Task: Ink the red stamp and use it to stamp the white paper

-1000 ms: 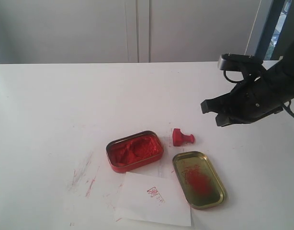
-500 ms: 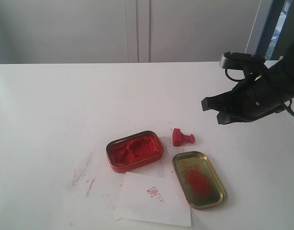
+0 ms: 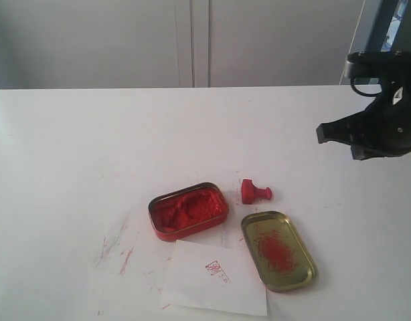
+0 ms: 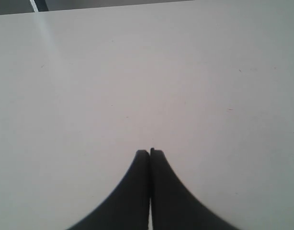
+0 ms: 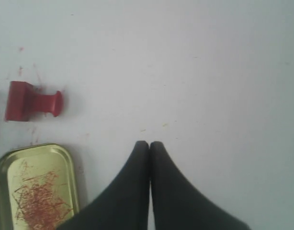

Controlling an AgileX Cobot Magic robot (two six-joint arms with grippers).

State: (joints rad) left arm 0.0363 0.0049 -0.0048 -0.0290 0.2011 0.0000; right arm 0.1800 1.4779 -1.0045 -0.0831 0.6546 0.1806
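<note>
At the near edge of the surface lies the white paper, a small red imprint on it. Just beside its right end sits the open gold lid, streaked red inside. Just beyond the paper stands the red tin of ink paste. The red stamp lies tipped on its side behind the lid, touching neither lid nor tin, well apart from your right claw. That claw hangs farther back, above the surface toward its right edge, fingers pressed together and empty. Your left claw is likewise pressed together, over bare surface.
</note>
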